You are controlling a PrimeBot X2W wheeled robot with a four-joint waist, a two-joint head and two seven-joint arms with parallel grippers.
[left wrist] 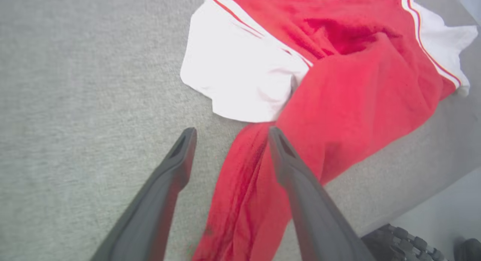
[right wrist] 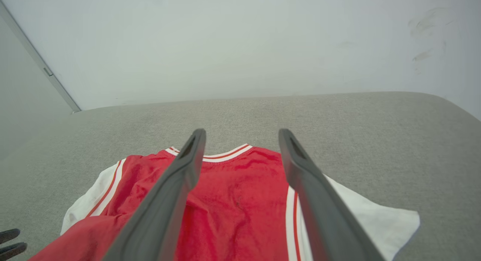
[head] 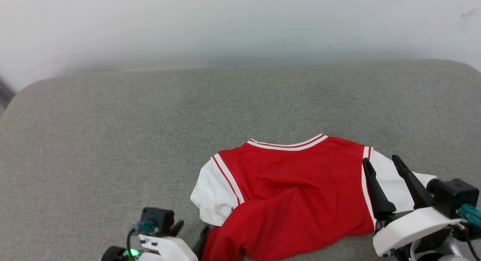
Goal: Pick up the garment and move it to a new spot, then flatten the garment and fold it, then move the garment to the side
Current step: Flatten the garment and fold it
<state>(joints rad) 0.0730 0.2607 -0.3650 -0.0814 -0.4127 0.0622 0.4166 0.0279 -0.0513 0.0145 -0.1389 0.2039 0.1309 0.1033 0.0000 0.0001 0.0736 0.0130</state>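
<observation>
- Two tools, both spread wide and gripping nothing: left tool (left wrist: 231,130) sits over a red hem fold, right tool (head: 381,159) hovers above the right-hand sleeve.
- One red T-shirt (head: 293,185) (two white sleeves) lies rumpled on the grey worktop (head: 112,140), near its front edge.
- Left wrist view adds a dark ribbed part (left wrist: 398,240) beyond that edge.

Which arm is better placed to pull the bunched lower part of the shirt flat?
Left, probably. The open left tool sits at the bunched red edge of the shirt; the right tool hovers over the white sleeve, away from it.
</observation>
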